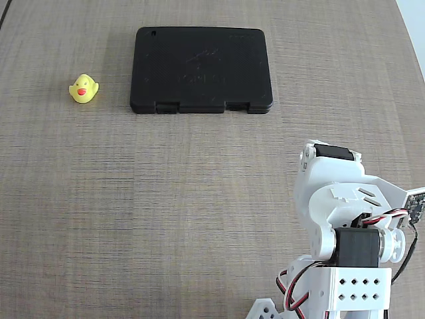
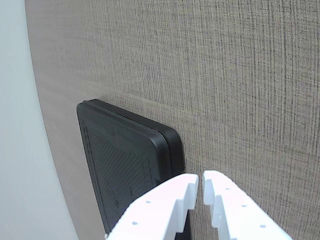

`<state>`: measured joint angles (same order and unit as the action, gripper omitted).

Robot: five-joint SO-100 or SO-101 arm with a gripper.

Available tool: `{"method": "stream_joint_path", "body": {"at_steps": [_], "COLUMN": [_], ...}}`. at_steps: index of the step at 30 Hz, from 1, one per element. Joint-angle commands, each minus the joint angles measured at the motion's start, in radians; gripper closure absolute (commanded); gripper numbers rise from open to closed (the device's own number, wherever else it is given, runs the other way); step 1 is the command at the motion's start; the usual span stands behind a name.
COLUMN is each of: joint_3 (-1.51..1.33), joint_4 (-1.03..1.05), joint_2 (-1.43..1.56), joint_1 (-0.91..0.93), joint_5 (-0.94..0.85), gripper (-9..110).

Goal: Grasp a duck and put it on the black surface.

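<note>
1. yellow rubber, the duck (image 1: 84,88) is sitting upright on the worktop (image 1: 166,199), just left of the black surface (image 1: 201,69) in the fixed view.
2. the claw (image 2: 200,181) is hanging nearly closed, gripping nothing.
3. it is probably light and squashy; pinching its round body across the sides looks best.

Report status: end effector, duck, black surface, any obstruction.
End effector nearly shut, empty. Duck on table, left of black surface in fixed view. Nothing between.
</note>
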<state>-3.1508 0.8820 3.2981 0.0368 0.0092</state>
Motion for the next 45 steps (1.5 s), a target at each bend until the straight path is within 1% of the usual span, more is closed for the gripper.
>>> {"method": "stream_joint_path", "body": {"at_steps": [1, 15, 19, 21, 25, 32, 37, 39, 42, 45], "joint_3": [-0.015, -0.012, 0.067, 0.133, 0.291, 0.635, 0.893, 0.976, 1.089, 1.183], "joint_4": [-0.017, -0.015, -0.012, -0.014, -0.014, -0.003, 0.0, 0.0, 0.0, 0.0], "joint_2": [0.063, 0.058, 0.023, -0.031, -0.245, -0.808, -1.203, -1.316, -1.44, -1.529], "joint_1": [-0.009, -0.017, -0.025, -0.058, -0.183, -0.374, -0.442, -0.468, -0.511, -0.571], "joint_5": [0.008, 0.009, 0.009, 0.0, -0.002, -0.002, 0.008, 0.009, 0.009, 0.011], "gripper": [102, 101, 101, 101, 101, 99, 86, 81, 75, 71]}}
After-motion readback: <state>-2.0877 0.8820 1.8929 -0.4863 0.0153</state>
